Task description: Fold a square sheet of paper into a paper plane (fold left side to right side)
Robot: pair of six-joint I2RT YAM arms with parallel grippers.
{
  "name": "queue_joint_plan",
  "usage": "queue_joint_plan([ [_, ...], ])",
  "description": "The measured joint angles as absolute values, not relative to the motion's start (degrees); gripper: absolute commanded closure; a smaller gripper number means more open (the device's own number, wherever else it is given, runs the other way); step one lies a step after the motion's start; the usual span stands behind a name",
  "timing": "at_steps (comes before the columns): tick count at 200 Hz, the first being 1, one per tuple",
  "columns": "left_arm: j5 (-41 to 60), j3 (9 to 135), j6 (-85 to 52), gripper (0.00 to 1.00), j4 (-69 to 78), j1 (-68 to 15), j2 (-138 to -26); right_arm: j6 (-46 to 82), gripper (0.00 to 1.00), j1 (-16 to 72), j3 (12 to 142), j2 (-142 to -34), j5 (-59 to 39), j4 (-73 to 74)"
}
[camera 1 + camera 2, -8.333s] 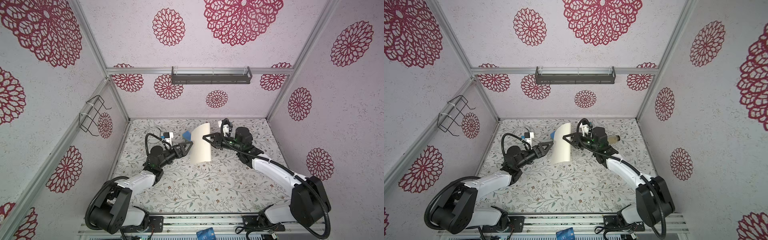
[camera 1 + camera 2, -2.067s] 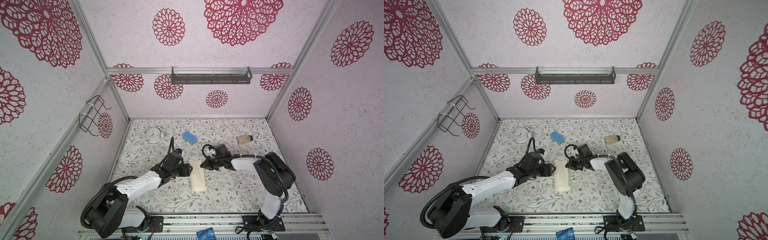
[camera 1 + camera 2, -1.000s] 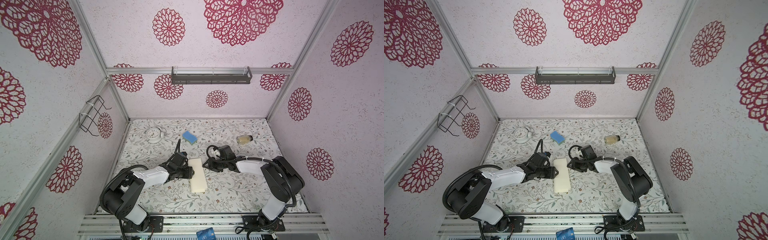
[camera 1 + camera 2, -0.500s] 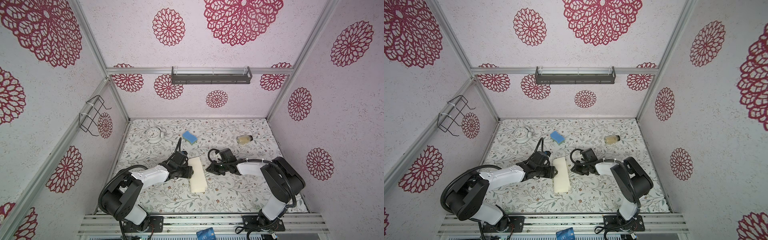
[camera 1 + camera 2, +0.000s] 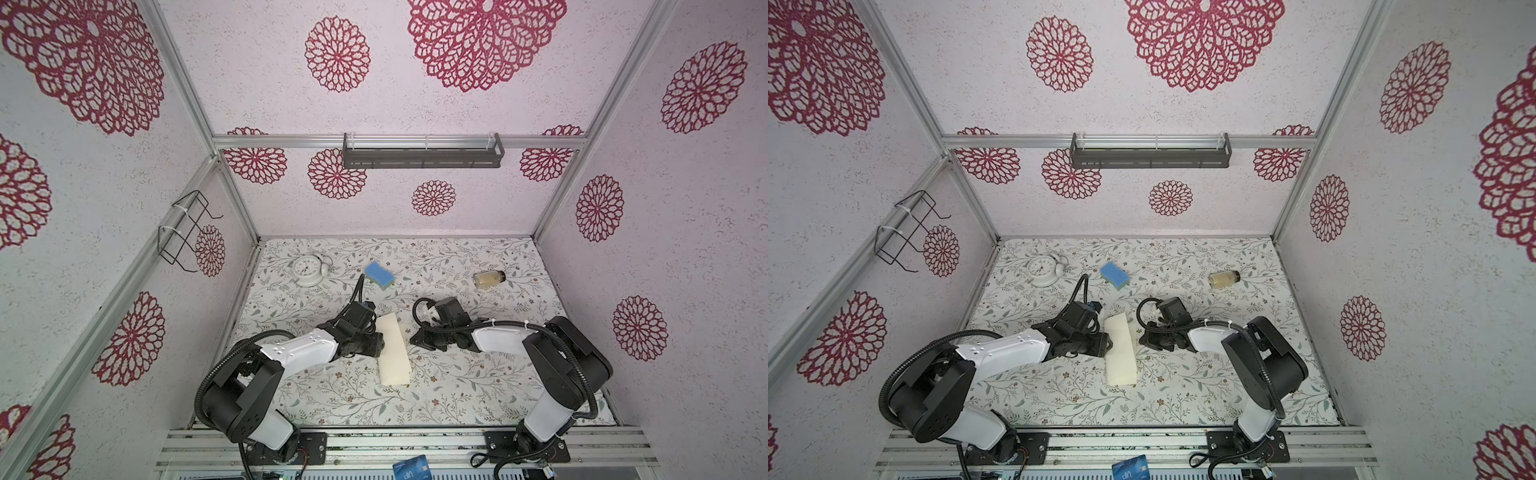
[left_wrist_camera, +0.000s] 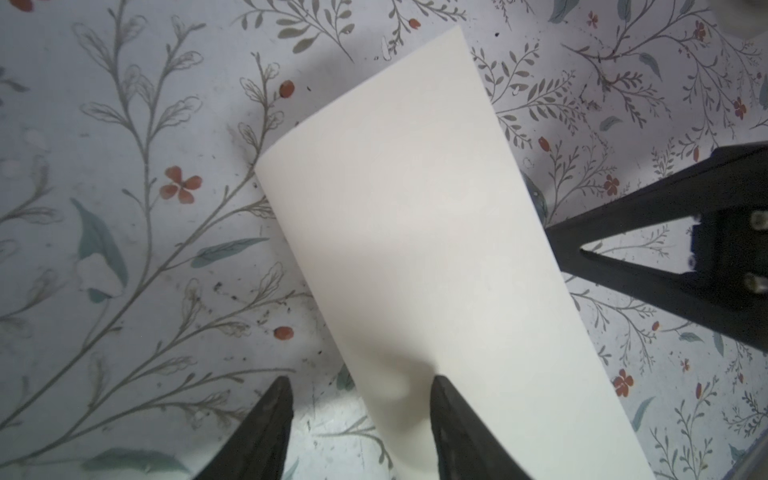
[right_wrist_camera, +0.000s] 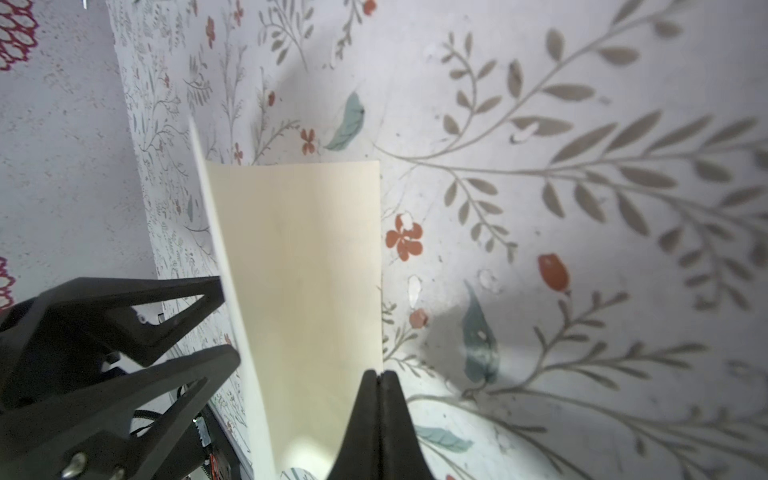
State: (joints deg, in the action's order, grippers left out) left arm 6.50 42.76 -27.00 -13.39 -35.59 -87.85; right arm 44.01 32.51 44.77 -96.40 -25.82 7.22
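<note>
Here, a desk (image 5: pixel 457 399) with a leafy floral cover sits inside walls (image 5: pixel 415 104) papered with crimson rosettes, a dark shelf (image 5: pixel 422 156) on the back one. A blue card (image 5: pixel 410 471) is cut off at the bottom of both top views. The cream sheet of paper (image 5: pixel 395 349), folded into a long strip, lies between the two sets of jaws. The left jaws stand released, straddling its edge. The right jaws are clenched at the opposite edge; whether paper is caught is unclear. Beyond the right jaws a small jar (image 5: pixel 489 279) lies sideways, holding something pale.
</note>
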Motion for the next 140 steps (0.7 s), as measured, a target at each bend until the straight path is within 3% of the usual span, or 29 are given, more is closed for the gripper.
queue_joint_plan([
  [140,6.1,44.9,-25.1,0.45,-15.5,-36.7,-88.9,44.6,0.98,37.7,47.8,-96.6,-25.4,9.0],
])
